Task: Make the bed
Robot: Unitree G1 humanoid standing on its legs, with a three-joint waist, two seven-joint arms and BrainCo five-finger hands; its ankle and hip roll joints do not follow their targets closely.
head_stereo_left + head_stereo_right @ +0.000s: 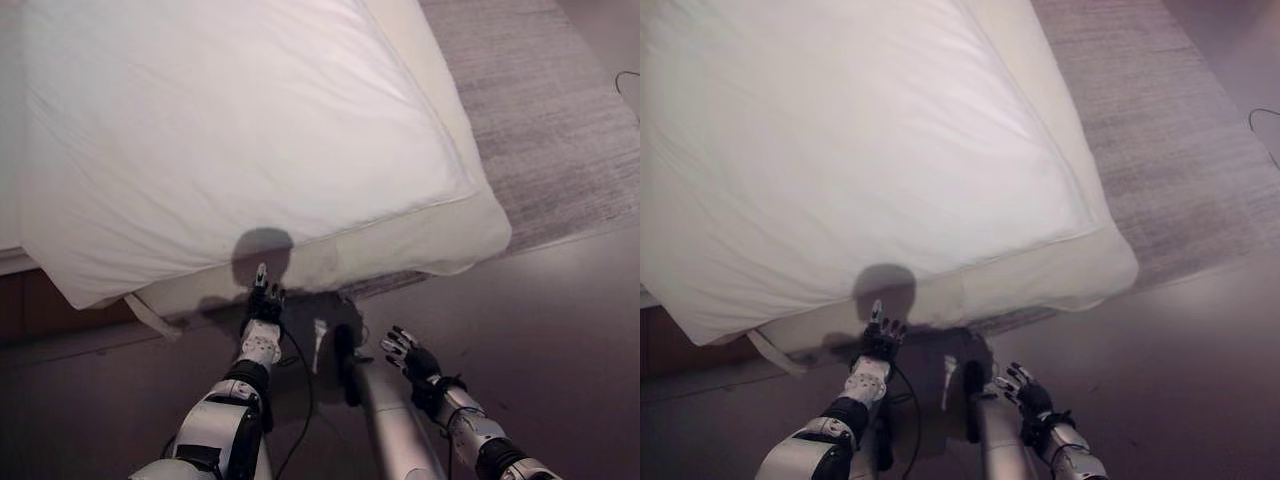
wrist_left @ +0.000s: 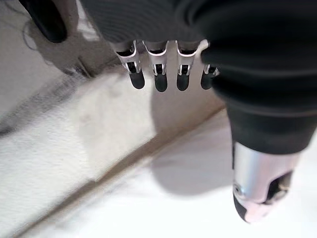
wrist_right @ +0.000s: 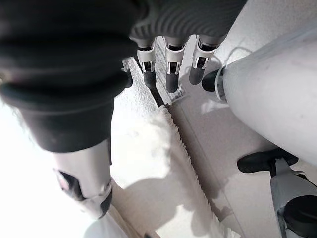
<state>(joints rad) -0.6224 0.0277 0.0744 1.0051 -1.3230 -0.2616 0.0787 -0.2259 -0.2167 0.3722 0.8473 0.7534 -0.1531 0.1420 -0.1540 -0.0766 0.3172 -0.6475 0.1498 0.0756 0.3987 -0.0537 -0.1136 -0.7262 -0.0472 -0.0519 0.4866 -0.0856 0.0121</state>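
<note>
Nearest the robot, over the dark floor, the right hand is hanging low with its fingers spread and relaxed, holding nothing and touching nothing; in its own wrist view the fingers are pointing straight out toward the edge of the rug and the side of the bed. Just beyond it and to the left, the left hand is reaching up to the near edge of the bed, fingers straight (one fingertip is poking up highest against the cream side panel), with nothing gripped. Its wrist view is showing the fingers extended in a row over the seam where the mattress side is meeting the white cover, though whether they are actually touching the cloth I cannot tell.

Past the hands, the bed is filling the upper part of the head views. A white duvet is lying smooth across the top, its near edge hanging a little over the mattress on the left side and sitting back from the rounded near-right corner, where the cream mattress is showing bare. A loose strip of cloth is dangling below the duvet's lower left corner. Farther right, a grey woven rug is running along the bed's side, meeting the dark floor
</note>
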